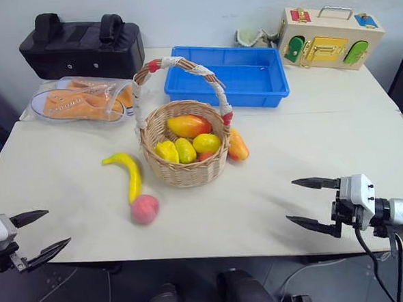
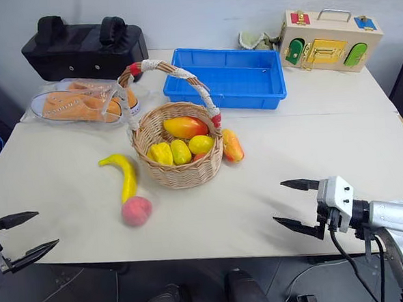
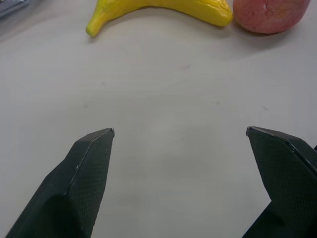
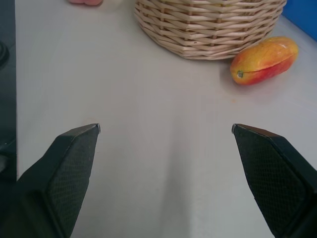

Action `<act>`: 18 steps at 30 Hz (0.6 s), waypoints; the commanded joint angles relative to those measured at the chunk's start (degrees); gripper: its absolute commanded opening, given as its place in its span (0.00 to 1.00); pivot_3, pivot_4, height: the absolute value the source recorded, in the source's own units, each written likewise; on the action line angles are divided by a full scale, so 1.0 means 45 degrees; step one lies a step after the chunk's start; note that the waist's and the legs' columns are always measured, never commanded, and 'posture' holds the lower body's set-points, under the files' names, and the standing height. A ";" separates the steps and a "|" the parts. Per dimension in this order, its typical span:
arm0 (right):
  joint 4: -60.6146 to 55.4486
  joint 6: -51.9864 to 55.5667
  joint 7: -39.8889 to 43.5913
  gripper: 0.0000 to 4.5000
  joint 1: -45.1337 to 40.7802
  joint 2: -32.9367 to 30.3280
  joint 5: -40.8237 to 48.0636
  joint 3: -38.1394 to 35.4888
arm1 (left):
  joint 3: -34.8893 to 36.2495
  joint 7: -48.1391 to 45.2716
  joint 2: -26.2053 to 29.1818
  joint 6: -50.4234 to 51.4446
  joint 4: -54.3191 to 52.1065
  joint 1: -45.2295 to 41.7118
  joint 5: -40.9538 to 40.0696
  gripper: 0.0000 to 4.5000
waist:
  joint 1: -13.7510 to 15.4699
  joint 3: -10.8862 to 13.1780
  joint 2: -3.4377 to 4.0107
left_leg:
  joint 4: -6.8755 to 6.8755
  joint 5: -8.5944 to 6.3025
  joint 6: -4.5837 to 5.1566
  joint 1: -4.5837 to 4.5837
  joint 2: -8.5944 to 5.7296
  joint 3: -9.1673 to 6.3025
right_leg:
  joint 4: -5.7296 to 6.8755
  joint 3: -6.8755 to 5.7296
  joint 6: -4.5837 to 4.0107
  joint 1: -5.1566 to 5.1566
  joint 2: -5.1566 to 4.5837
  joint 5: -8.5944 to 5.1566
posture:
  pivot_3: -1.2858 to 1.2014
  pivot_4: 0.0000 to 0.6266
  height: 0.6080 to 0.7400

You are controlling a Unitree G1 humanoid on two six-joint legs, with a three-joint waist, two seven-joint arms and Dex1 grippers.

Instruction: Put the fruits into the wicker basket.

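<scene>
The wicker basket (image 1: 186,167) stands mid-table with a mango (image 1: 188,126) and three lemons (image 1: 186,149) inside. A yellow banana (image 1: 129,172) and a pink-red peach (image 1: 144,209) lie on the table to its left front. Another mango (image 1: 237,146) rests against the basket's right side. My left gripper (image 1: 41,233) hovers open at the table's near left edge, pointing toward the banana (image 3: 163,9) and peach (image 3: 267,14). At the near right my right gripper (image 1: 307,203) stands open and empty, aimed at the basket (image 4: 208,25) and the loose mango (image 4: 263,59).
A blue plastic tray (image 1: 228,74) sits behind the basket. Orange shoes in clear plastic (image 1: 82,100) lie at the back left beside a black bag (image 1: 82,45). A wooden latch box (image 1: 330,37) stands at the back right.
</scene>
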 commanded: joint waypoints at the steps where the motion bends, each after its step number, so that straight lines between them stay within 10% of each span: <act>1: -0.0618 0.0376 0.0007 0.99 -0.0165 -0.0161 0.0357 -0.0002 | 0.0136 -0.0210 0.0173 0.0174 -0.0237 -0.0146 -0.0304 1.00 | 0.0008 0.0000 0.0002 | 0.0000 0.0001 0.0001 0.0002 0.0000 0.0001 | 0.0004 0.0001 0.0000 0.0000 0.0000 0.0000 | 0.52 0.24 1.00; 12: -0.1078 -0.0382 -0.0107 0.99 -0.0286 0.0943 0.0682 -0.0062 | 0.0284 -0.0411 0.0264 0.1378 -0.0076 -0.0807 -0.0915 1.00 | 0.0022 -0.0003 -0.0005 | 0.0005 0.0010 -0.0013 -0.0002 -0.0001 0.0000 | 0.0007 -0.0002 0.0000 -0.0001 0.0003 0.0000 | 0.52 0.24 1.00; 18: -0.2396 0.0301 -0.2139 0.99 -0.1433 0.2160 0.1752 -0.0383 | -0.0087 0.1103 0.1920 0.8297 -0.1724 -0.1093 -0.2248 1.00 | -0.0015 0.0001 -0.0011 | 0.0040 0.0013 -0.0007 -0.0005 0.0000 -0.0005 | 0.0055 -0.0001 0.0001 -0.0004 0.0002 0.0001 | 0.52 0.24 1.00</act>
